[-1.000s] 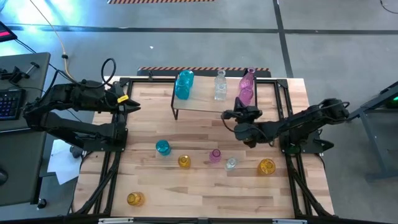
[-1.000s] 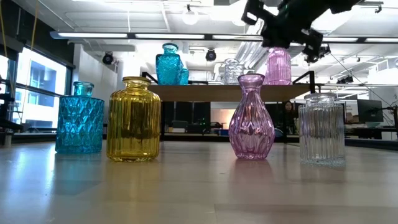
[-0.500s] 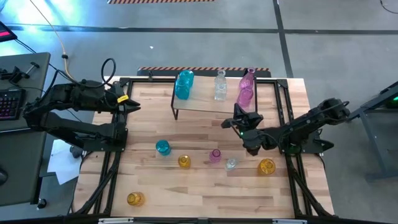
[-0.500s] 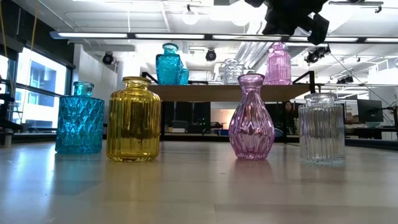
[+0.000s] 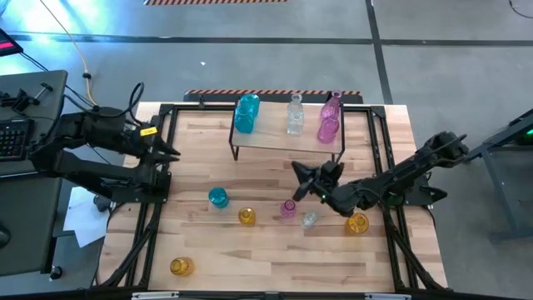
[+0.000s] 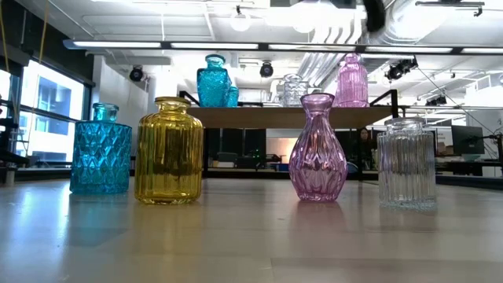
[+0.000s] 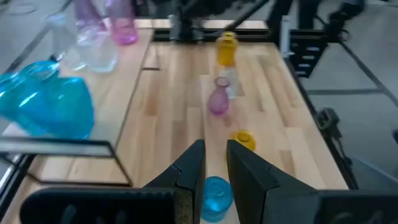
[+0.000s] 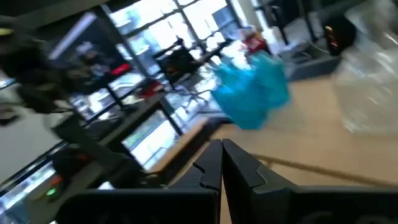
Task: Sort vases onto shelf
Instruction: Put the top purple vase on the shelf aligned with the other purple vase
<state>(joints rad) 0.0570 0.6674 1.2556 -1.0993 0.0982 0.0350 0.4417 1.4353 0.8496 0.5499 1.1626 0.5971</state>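
While you watch from above, the shelf stands at the far middle of the wooden table, its light board carrying two teal vases, a clear bottle and two pink vases along its length. Below it on the tabletop you have a loose row: a teal vase, a small amber vase, a pink bud vase, a clear ribbed vase and an amber jar, with another amber vase alone near the front left corner.

Your right gripper hangs just in front of the shelf, above the pink bud vase, fingers pressed together and carrying nothing. Your left gripper waits over the table's left edge, well apart from every vase; its fingers stand slightly parted around empty air.

From table height, the teal, amber, pink and clear vases line up before the shelf. Behind them you see a bright workshop with white ceiling pipes, hanging lamps and a window at the left. From above, grey concrete floor surrounds the table, with a desk and keyboard off to the left.
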